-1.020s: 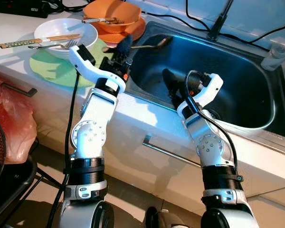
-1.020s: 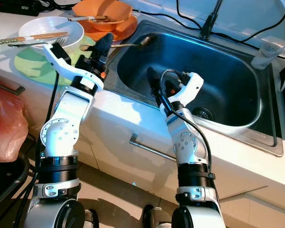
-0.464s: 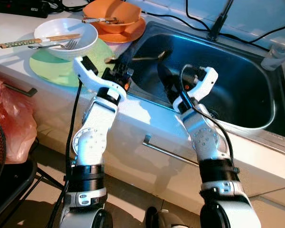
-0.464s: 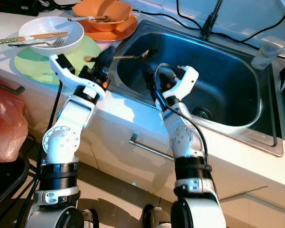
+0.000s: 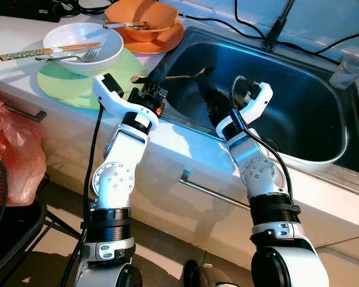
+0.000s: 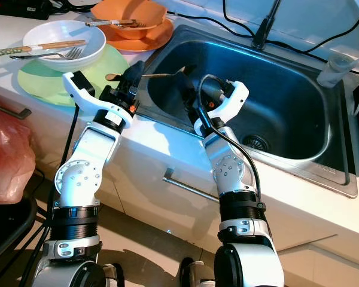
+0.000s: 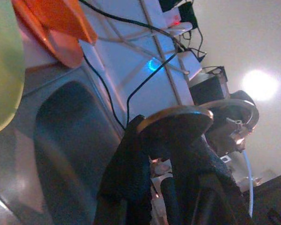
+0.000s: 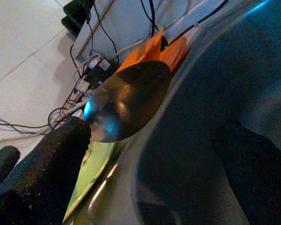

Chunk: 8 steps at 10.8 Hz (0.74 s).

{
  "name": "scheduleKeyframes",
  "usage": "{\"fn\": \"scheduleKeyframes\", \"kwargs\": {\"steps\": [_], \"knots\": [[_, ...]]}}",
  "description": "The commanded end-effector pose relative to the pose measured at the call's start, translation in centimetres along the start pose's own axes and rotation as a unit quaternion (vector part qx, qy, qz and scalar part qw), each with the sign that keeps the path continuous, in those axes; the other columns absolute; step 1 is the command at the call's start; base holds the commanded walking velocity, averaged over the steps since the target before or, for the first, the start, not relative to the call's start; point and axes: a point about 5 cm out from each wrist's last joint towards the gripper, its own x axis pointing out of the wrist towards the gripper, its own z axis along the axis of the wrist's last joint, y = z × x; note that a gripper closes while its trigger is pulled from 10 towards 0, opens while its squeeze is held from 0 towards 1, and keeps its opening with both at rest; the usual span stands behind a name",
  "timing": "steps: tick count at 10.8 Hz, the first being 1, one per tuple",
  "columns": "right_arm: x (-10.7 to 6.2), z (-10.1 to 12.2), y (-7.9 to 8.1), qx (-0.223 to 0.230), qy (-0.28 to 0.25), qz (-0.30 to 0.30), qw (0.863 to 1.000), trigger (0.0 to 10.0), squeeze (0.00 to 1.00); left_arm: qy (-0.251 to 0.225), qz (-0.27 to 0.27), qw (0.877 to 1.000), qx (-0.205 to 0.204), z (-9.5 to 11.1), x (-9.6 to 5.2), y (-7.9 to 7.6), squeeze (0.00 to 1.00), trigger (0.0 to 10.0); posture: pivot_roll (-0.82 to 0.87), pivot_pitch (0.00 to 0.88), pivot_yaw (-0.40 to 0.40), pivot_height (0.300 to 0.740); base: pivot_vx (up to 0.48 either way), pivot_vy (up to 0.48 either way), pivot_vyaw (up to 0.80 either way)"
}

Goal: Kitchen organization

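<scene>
The left gripper (image 5: 157,73) is pinching a spoon (image 5: 178,76) by mid-handle over the sink (image 5: 323,156) edge; light, stiff, slippery metal, so it is gripping firmly. The right gripper (image 5: 204,91) is waiting with jaws spread just beside the bowl end.

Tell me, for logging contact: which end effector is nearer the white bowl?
Left. The left end effector holds a spoon beside the sink, near the white bowl; the right end effector sits inside the sink.
</scene>
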Motion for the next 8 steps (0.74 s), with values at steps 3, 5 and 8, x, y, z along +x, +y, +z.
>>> {"fn": "scheduleKeyframes", "kwargs": {"steps": [3,5,8], "knots": [[1.5,-1.7,2.8,0.041,0.011,0.046,0.998,10.0,1.00,0.018,-0.023,0.999,-0.034,-2.2,0.8,-1.7,0.00,0.0,0.00,0.162,-0.095,0.740,0.000,0.000,0.00],[1.4,-1.6,2.5,0.034,0.012,0.042,0.998,10.0,1.00,0.016,-0.024,0.999,-0.025,-1.9,1.0,-1.5,0.00,0.0,0.00,0.161,-0.094,0.740,0.000,0.000,0.00],[0.4,-1.1,2.3,0.116,0.008,0.046,0.992,10.0,1.00,-0.009,-0.020,1.000,-0.003,0.0,1.6,-0.6,0.00,0.0,0.00,0.155,-0.094,0.740,0.000,0.000,0.00]]}}
